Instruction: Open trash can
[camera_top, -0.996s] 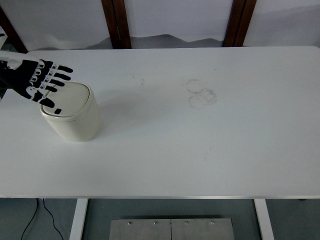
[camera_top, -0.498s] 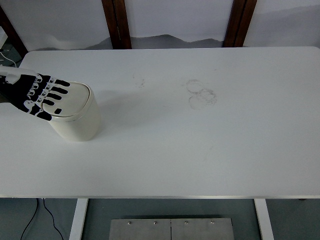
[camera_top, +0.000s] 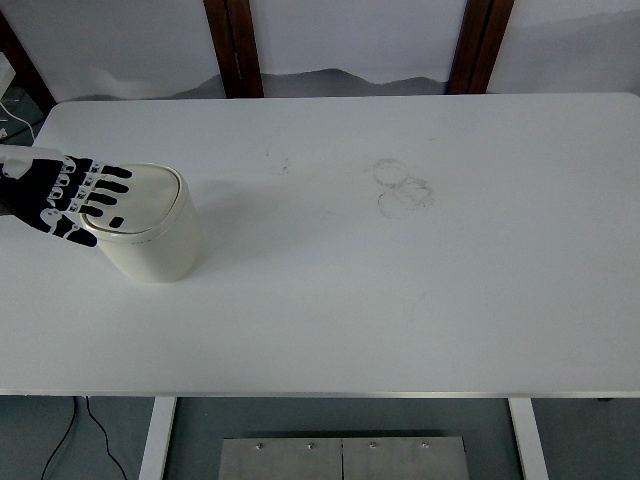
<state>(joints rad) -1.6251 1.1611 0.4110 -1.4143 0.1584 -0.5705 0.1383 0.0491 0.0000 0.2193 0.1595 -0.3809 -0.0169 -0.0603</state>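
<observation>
A small cream trash can (camera_top: 152, 232) stands on the left part of the white table (camera_top: 400, 290). Its flat lid (camera_top: 145, 200) is down, with a small dark button near its front edge. My left hand (camera_top: 72, 195), black with white joints, comes in from the left edge and hovers over the lid's left side. Its fingers (camera_top: 105, 186) are spread and hold nothing. Whether they touch the lid I cannot tell. The right hand is out of view.
Faint ring marks (camera_top: 400, 188) lie on the table's middle back. Two dark wooden posts (camera_top: 232, 45) stand behind the far edge. A cable (camera_top: 70, 430) hangs by the white table leg at the lower left.
My left hand has drawn back to the left and slightly down over the lid. The trash can has not moved and its lid stays down.
</observation>
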